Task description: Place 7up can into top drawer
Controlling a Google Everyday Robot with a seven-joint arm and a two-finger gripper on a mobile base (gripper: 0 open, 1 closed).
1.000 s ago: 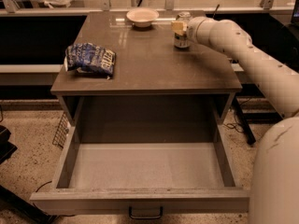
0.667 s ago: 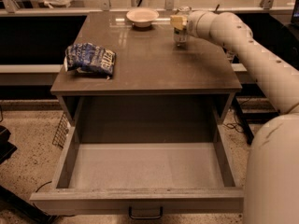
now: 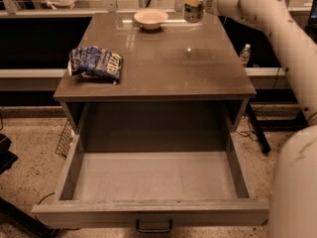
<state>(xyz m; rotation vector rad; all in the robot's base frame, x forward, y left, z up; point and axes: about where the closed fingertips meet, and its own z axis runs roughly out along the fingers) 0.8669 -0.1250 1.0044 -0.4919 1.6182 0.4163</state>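
The 7up can (image 3: 193, 14), small and silvery, hangs in my gripper (image 3: 192, 0) above the far right part of the grey cabinet top (image 3: 163, 63). The gripper is shut on the can from the side, and its pale fingers hide the can's top. My white arm comes in from the right side. The top drawer (image 3: 148, 213) is pulled fully open toward the camera below the cabinet top. Its grey inside holds nothing, and its dark handle (image 3: 154, 227) shows at the bottom edge.
A blue-and-white chip bag (image 3: 95, 62) lies at the left of the cabinet top. A pale bowl (image 3: 150, 18) stands at the back, left of the can. A water bottle (image 3: 244, 53) stands behind the cabinet's right side.
The can stood on the cabinet top with the gripper around it. Now the gripper has risen and carries the can up and away toward the back edge.
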